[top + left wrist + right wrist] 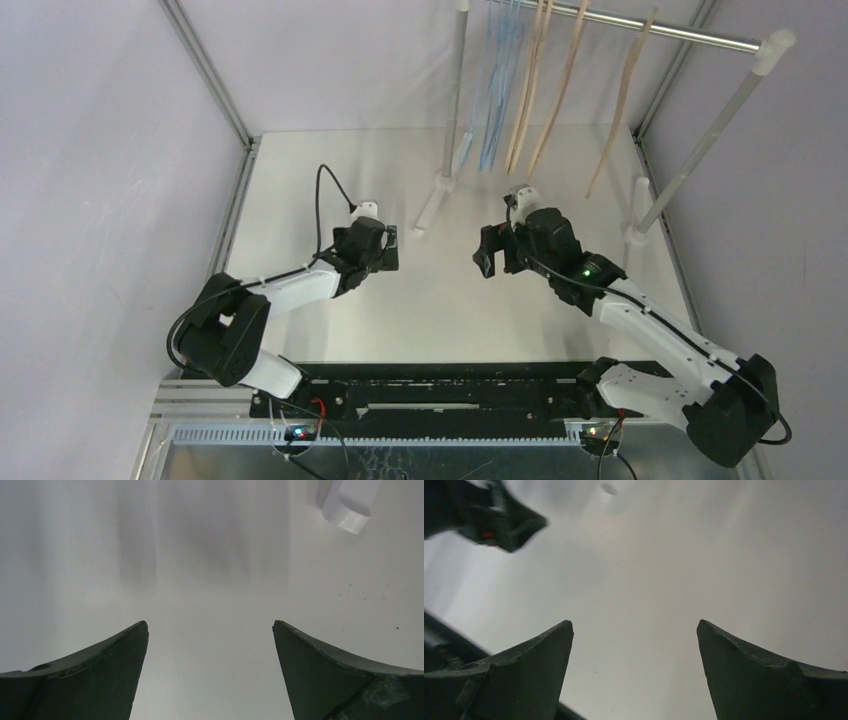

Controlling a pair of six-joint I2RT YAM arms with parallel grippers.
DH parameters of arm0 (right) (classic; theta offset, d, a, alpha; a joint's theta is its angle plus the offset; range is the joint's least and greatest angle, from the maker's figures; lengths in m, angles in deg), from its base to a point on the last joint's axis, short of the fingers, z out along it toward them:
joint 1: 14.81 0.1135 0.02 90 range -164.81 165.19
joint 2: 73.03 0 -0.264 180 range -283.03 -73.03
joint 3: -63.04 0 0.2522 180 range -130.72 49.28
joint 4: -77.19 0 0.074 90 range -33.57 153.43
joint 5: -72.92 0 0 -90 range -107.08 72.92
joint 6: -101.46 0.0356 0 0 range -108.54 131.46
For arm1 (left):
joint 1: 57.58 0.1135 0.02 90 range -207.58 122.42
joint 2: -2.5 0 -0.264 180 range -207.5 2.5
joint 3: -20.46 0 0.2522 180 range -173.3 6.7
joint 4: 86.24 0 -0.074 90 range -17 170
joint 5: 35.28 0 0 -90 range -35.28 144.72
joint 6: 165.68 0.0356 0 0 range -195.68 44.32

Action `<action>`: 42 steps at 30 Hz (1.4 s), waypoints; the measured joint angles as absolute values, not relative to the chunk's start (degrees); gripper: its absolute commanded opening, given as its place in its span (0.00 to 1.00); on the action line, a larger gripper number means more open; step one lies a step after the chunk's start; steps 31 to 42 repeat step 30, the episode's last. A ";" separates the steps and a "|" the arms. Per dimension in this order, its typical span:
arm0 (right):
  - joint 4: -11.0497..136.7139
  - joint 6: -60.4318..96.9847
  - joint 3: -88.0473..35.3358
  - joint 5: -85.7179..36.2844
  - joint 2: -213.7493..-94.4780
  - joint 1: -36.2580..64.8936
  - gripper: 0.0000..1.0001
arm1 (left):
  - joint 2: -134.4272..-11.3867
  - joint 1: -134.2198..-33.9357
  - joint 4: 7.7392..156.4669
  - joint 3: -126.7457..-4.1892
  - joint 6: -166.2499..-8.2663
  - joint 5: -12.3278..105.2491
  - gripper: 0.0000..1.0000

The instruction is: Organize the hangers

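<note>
**Both hands spread and empty, hangers up on the rail**

In the top view your left arm folds back from its base and reaches toward 1 o'clock. Its left hand (388,250) sits low over the surface (440,330) and faces about 3 o'clock. The right arm stretches from its base toward 10 o'clock. Its right hand (488,250) faces 9 o'clock, so the two hands look at each other across a gap.

Both wrist views show the fingers spread wide with only bare surface between them: left hand (210,630), right hand (634,630).

The hangers show only from above. The light-blue hangers (500,80) bunch at the left end of the silver rail (690,36), at 12 o'clock. The tan hangers (560,90) hang just right of them, one set farther toward 1 o'clock.

The left wrist shows a white post foot (347,512) at 1 o'clock, and the right wrist shows one at its top edge. The right wrist alone shows a blurred dark shape (499,520) at 10 o'clock; it is your left hand.
</note>
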State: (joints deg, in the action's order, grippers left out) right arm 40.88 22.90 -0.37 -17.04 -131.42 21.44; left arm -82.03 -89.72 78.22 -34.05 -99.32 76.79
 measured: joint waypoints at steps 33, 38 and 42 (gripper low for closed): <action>66.74 25.75 13.09 -8.56 -147.53 7.98 1.00 | -85.38 -89.72 83.77 -36.00 -96.56 76.55 0.99; 66.74 25.75 13.09 -8.56 -147.53 7.98 1.00 | -85.38 -89.72 83.77 -36.00 -96.56 76.55 0.99; 66.74 25.75 13.09 -8.56 -147.53 7.98 1.00 | -85.38 -89.72 83.77 -36.00 -96.56 76.55 0.99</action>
